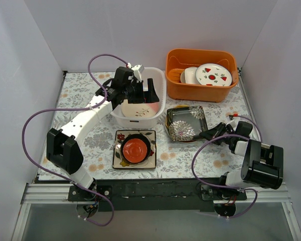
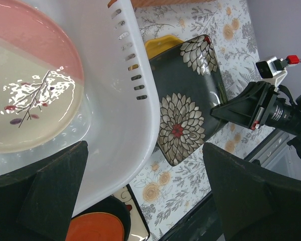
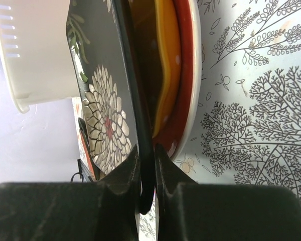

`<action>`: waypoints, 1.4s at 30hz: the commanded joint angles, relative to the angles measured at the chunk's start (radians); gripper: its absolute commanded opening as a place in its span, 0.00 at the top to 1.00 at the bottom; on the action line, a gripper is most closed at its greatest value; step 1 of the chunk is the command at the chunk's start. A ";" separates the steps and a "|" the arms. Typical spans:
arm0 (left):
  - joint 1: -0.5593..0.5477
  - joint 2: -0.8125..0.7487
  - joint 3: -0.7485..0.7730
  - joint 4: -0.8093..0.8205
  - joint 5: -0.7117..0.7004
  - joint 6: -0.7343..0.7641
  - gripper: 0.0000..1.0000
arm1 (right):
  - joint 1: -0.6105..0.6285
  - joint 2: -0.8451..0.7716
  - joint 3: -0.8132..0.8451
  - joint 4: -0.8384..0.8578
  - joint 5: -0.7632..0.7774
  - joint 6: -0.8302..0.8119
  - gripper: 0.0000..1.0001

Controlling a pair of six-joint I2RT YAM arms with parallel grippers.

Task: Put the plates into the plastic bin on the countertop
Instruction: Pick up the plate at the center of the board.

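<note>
The white plastic bin (image 1: 138,106) stands at the back middle of the countertop (image 1: 85,95), with a pink-and-cream plate (image 2: 30,100) lying in it. My left gripper (image 1: 143,90) hangs open over the bin's right side (image 2: 125,100), holding nothing. The black square plate with white flowers (image 1: 186,123) tops a stack with a yellow plate (image 3: 168,75) and a red-rimmed plate (image 3: 186,75). My right gripper (image 3: 147,160) is shut on the black plate's near right rim (image 3: 103,100). A small red round plate (image 1: 134,147) sits on a dark round plate, on a white square plate (image 1: 121,159).
An orange tub (image 1: 200,90) at the back right holds a white round plate with red fruit marks (image 1: 213,74) and other white plates. The countertop's black front edge (image 1: 150,188) runs between the arm bases. White walls close in the left, back and right.
</note>
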 commanded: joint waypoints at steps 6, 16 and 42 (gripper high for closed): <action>-0.002 -0.074 -0.009 0.025 0.015 -0.008 0.02 | -0.002 -0.123 0.021 0.036 -0.106 0.039 0.99; -0.002 -0.087 -0.011 0.038 0.034 -0.017 0.02 | -0.002 -0.207 0.058 -0.037 -0.123 0.045 0.99; -0.002 -0.081 -0.012 0.077 0.119 -0.043 0.02 | -0.029 -0.419 0.166 -0.225 -0.124 0.036 0.99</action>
